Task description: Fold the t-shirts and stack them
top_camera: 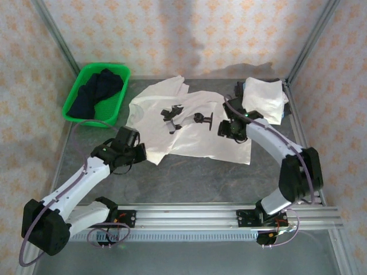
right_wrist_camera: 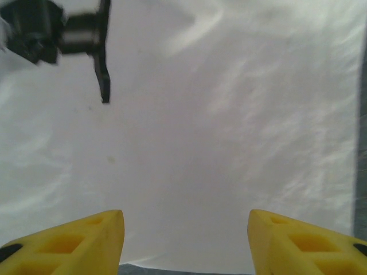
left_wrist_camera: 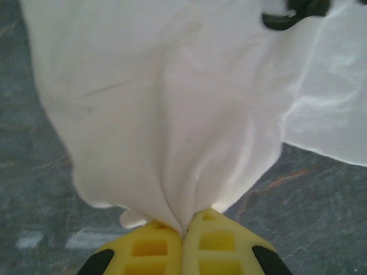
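left gripper (left_wrist_camera: 183, 229): jaws closed tight on the near-left hem of the spread t-shirt (top_camera: 195, 134), with the cloth drawn into a peak between the yellow fingers (left_wrist_camera: 172, 246). it sits at that shirt's near-left corner.

green basket (top_camera: 70, 106): well to the left of and beyond the spread t-shirt. it holds dark garments (top_camera: 100, 89); whether they belong to the job cannot be told.

spread t-shirt: white, lying open across the middle of the grey table (top_camera: 189, 177), rumpled on its far-left side, black print (top_camera: 184, 116) facing up. no fold appears to have been made in it.

right gripper (right_wrist_camera: 185, 220): jaws standing apart with nothing between them, poised over the right edge of the spread t-shirt.

folded t-shirt (top_camera: 264, 98): white, compact bundle just beside the spread t-shirt, to its right and beyond. judged to be the top of the stack.

progress: several shirts seemingly done, one in hand and unfolded. folding it and placing it on the stack remain.

obstacles: the right arm lies between the spread t-shirt and the folded t-shirt. the rumpled far-left part likely needs smoothing, and only one corner is gripped.
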Motion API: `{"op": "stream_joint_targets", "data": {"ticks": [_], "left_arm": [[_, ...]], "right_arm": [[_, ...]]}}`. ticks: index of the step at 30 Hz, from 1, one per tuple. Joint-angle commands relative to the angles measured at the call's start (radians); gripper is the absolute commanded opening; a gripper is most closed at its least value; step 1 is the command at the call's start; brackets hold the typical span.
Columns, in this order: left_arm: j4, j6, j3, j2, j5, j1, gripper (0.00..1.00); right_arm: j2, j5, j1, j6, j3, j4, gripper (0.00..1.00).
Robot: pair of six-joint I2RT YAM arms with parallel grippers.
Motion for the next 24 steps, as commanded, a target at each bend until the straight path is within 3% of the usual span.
{"op": "stream_joint_targets", "data": {"ticks": [1, 5, 6, 8, 10, 13, 17, 21, 24], "left_arm": [[-0.141, -0.072, -0.034, -0.068, -0.096, -0.001, 0.0], [-0.202, -0.102, -0.081, -0.174, -0.124, -0.001, 0.0], [-0.209, -0.11, -0.084, -0.185, -0.121, -0.001, 0.06], [-0.224, -0.105, -0.071, -0.184, -0.123, -0.001, 0.43], [-0.244, -0.08, -0.012, -0.158, -0.169, -0.001, 0.69], [-0.252, -0.018, 0.132, -0.072, -0.263, 0.012, 0.81], [-0.243, 0.075, 0.38, 0.188, -0.36, 0.107, 0.86], [-0.299, 0.161, 0.698, 0.538, -0.438, 0.231, 0.76], [-0.307, 0.226, 0.909, 0.754, -0.457, 0.263, 0.76]], "right_arm": [[0.077, 0.016, 0.014, 0.09, -0.055, 0.031, 0.57], [0.098, 0.004, 0.033, 0.148, -0.112, 0.055, 0.57], [0.098, 0.014, 0.039, 0.155, -0.122, 0.049, 0.57], [0.095, 0.031, 0.045, 0.165, -0.138, 0.023, 0.57], [0.067, 0.063, 0.045, 0.175, -0.164, -0.008, 0.57], [-0.021, 0.082, 0.03, 0.182, -0.216, -0.026, 0.57], [-0.103, 0.082, 0.007, 0.174, -0.23, -0.031, 0.58], [-0.119, 0.076, -0.001, 0.161, -0.201, -0.015, 0.59], [-0.12, 0.069, -0.002, 0.158, -0.182, 0.004, 0.59]]}}
